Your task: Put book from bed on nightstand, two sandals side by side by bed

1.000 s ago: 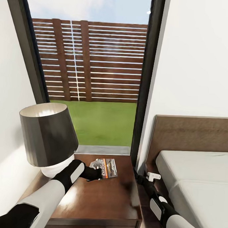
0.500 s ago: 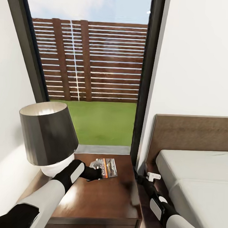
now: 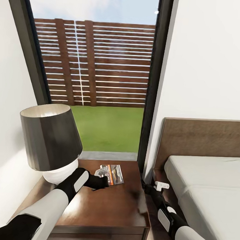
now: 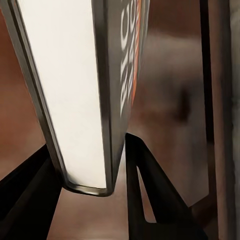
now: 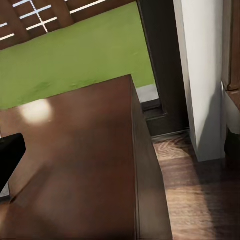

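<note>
Book: the small thin paperback with a dark cover and orange band (image 3: 111, 174) sat over the rear part of the glossy dark-brown wooden nightstand (image 3: 109, 207), toward the window side, apparently lying on or just above its top.
Left gripper: the black left gripper (image 3: 102, 182) was clamped on the paperback's near edge; in the left wrist view its two fingers (image 4: 150, 190) pinched the pale page block (image 4: 70, 95).
Right gripper: it hung low between the nightstand and the grey-mattressed, brown-framed bed (image 3: 207, 193); whether its jaws were apart could not be told.
Lamp: a dark-shaded lamp on a white base (image 3: 49, 145) stood just beside the left forearm.
Risk: if the fingers parted while the book was tilted, it could slide or flop; a careless pull-back could knock the lamp.
Sandals: yet to be placed.
</note>
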Tool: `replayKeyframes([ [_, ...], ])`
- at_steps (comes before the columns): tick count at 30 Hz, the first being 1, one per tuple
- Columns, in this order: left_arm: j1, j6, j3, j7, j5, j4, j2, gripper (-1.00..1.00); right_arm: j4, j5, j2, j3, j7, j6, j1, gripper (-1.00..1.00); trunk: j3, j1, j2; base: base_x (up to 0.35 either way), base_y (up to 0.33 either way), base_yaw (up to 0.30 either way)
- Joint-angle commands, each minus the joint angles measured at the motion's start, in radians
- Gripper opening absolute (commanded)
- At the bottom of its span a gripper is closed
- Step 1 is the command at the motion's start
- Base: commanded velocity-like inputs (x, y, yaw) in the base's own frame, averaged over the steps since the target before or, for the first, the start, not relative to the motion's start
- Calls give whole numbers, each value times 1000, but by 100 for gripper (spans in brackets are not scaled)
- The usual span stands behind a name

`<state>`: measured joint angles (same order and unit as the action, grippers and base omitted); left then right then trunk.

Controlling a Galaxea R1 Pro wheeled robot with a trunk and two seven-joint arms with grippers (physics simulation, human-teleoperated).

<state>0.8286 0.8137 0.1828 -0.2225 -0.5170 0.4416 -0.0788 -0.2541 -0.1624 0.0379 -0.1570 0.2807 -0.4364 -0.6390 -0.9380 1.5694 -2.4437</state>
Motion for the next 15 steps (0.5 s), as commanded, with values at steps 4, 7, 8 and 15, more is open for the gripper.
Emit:
replayKeyframes([
  [4, 0, -2, 7, -5, 45, -1, 1, -100, 1, -9, 0, -6, 10, -1, -1, 100, -1, 0, 0, 0, 0, 0],
  [7, 0, -2, 7, -5, 45, -1, 1, -100, 1, -9, 0, -6, 10, -1, -1, 100, -1, 0, 0, 0, 0, 0],
  [8, 0, -2, 6, -5, 45, -1, 1, -100, 1, -9, 0, -6, 10, -1, -1, 100, -1, 0, 0, 0, 0, 0],
  [15, 0, -2, 7, -6, 45, -1, 1, -100, 1, -9, 0, -6, 9, -1, -1, 100, -1, 0, 0, 0, 0, 0],
])
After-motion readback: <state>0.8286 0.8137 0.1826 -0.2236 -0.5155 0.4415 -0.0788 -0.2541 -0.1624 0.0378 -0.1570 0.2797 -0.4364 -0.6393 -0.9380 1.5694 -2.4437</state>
